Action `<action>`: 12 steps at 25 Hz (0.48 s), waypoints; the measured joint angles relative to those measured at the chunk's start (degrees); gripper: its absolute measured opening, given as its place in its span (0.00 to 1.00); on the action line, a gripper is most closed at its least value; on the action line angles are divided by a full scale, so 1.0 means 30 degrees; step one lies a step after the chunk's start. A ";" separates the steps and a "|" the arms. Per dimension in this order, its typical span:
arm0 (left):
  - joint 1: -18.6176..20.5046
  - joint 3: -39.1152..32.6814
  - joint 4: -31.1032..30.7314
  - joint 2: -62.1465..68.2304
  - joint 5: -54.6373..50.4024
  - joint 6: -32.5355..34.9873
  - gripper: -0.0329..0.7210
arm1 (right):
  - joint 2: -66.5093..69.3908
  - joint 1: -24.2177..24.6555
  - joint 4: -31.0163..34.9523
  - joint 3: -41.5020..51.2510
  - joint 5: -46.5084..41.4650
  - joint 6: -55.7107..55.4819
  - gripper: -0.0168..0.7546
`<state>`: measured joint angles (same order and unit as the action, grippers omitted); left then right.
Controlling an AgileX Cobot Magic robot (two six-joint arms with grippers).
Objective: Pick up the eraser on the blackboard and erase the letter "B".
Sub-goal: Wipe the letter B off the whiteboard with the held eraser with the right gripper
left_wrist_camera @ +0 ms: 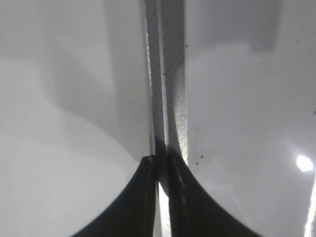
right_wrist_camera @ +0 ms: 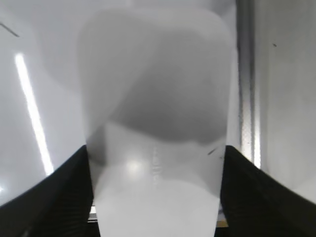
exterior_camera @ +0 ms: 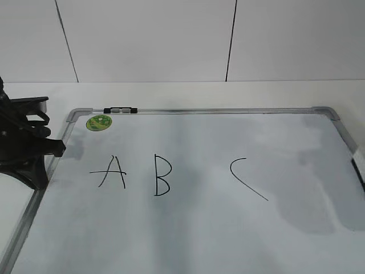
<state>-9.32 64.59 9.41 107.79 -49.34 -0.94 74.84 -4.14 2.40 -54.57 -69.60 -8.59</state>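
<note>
The eraser (right_wrist_camera: 155, 133) fills the right wrist view, a white rounded block with a smooth plastic top, lying on the whiteboard (exterior_camera: 228, 240) beside its right frame. It looks light, stiff and slippery, so grip its long sides. The right end effector (right_wrist_camera: 155, 197) straddles it; whether it is clamped, I cannot tell. The left end effector (left_wrist_camera: 163, 197) sits nearly together over the left frame. The letter "B" (exterior_camera: 162, 176) stands intact, left of centre.

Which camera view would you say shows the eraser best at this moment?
The right wrist view: the eraser fills it, sitting between the right pincer's fingers. The exterior view barely catches it at the right edge, and the left wrist view shows none.
</note>
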 joint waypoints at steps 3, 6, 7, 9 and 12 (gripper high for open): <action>0.0000 0.0000 0.0000 0.0000 0.0000 0.0000 0.09 | 0.0327 -0.2195 0.0046 -0.0999 -0.0125 -0.1284 0.73; 0.0000 0.0000 0.0000 0.0000 0.0000 0.0000 0.09 | 0.1454 -0.4292 0.0011 -0.2405 -0.0133 -0.2386 0.73; 0.0000 0.0000 0.0000 0.0000 0.0000 0.0000 0.09 | 0.1956 -0.4982 -0.0038 -0.2820 -0.0133 -0.2685 0.73; 0.0000 0.0044 0.0000 0.0000 -0.0034 0.0000 0.09 | 0.2996 -0.6135 -0.0236 -0.3845 -0.0133 -0.3123 0.73; 0.0000 0.0042 0.0000 0.0000 -0.0070 0.0000 0.09 | 0.4806 -0.7538 -0.0322 -0.5438 -0.0133 -0.3456 0.73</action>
<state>-9.32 64.71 9.41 107.79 -49.55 -0.94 89.26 -26.76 1.44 -70.88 -70.00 -18.95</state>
